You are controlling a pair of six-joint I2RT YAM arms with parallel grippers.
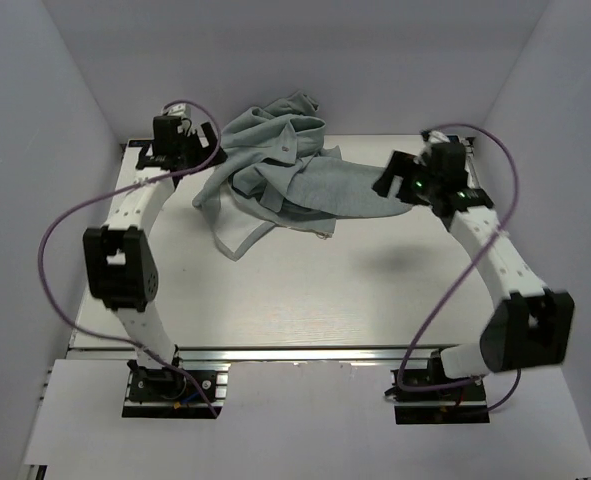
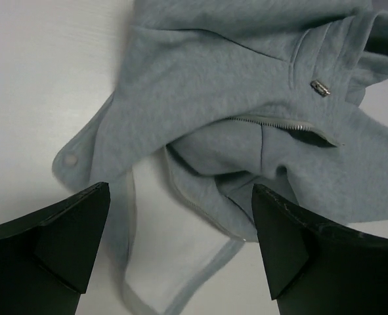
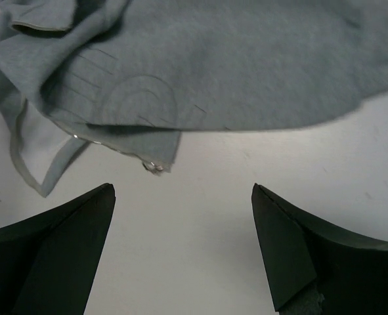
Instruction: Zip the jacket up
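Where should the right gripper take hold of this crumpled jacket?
Probably the hem corner of the jacket, where the zipper end glints. It lies flat, poking out of the heap toward the right gripper, so come in from the right, jaws straddling the edge.

Left arm [image 1: 140, 205], right arm [image 1: 490, 245] forward; left fingers [image 2: 62, 236], right fingers [image 3: 62, 236] wide apart
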